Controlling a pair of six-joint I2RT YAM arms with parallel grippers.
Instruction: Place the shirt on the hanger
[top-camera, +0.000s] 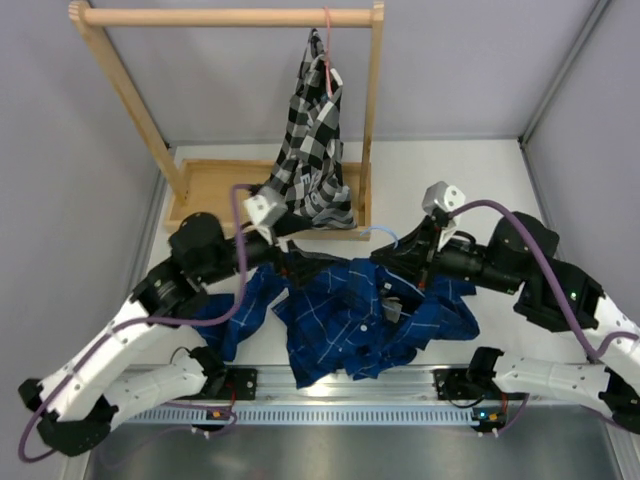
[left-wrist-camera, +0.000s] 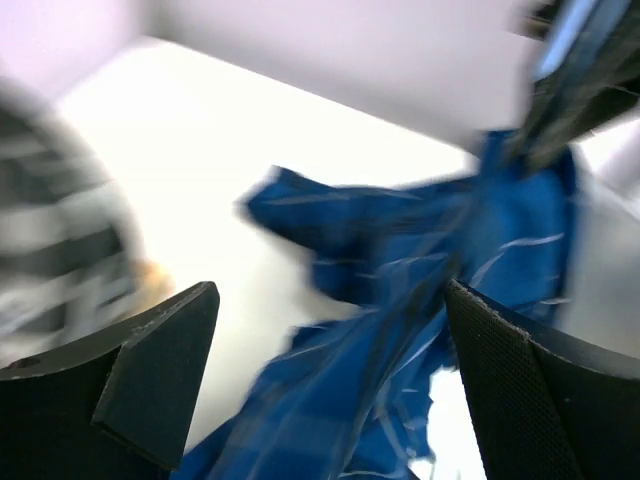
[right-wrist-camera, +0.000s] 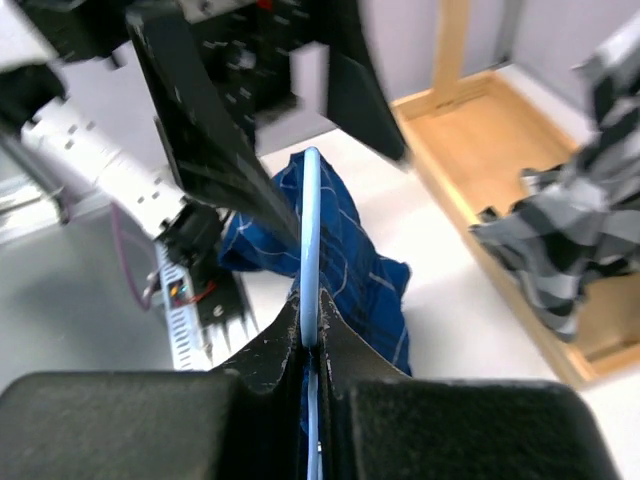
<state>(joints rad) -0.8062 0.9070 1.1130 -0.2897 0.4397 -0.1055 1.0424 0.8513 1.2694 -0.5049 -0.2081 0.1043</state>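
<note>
My right end effector (right-wrist-camera: 311, 328) is clamped tight on the thin light-blue wire of the hanger (right-wrist-camera: 311, 220), at the far edge of the dark blue shirt (top-camera: 350, 320), which hangs above the white desk (top-camera: 480, 170) between my two arms. My left end effector (left-wrist-camera: 328, 320) has its fingers spread wide at the shirt's far edge, with blurred blue cloth showing between them. It is close to the checked shirt (top-camera: 315, 140) hanging from the wooden rack (top-camera: 220, 17).
</note>
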